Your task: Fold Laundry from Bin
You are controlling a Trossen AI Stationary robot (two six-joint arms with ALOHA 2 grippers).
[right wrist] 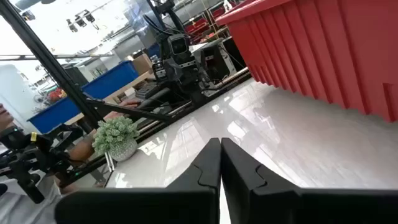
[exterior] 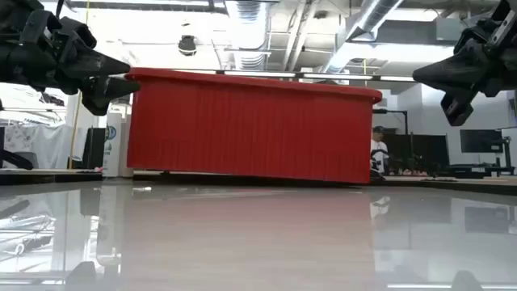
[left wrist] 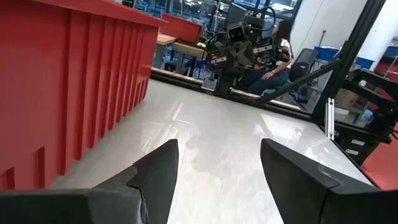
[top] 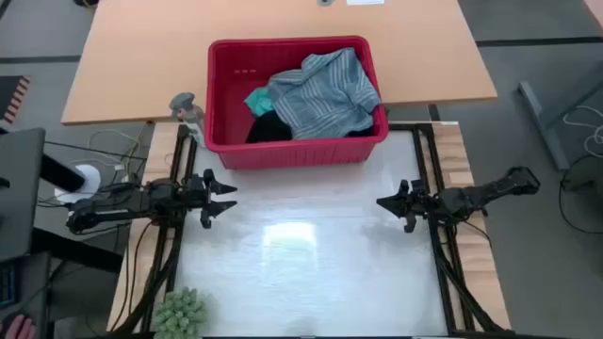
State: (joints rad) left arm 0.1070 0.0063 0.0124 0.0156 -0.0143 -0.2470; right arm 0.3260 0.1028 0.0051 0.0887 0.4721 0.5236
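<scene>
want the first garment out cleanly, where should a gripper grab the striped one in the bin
Grip the blue-grey striped garment at the raised fold on its top, coming straight down from above. It lies crumpled over the other clothes in the red bin, whose tall sides block any sideways approach.

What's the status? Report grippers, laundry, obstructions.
Left gripper open, right gripper shut, both empty over the table. Laundry all in the bin, nothing folded. Nothing between grippers and bin.

text: none legible | labels: none legible | numbers: none legible
</scene>
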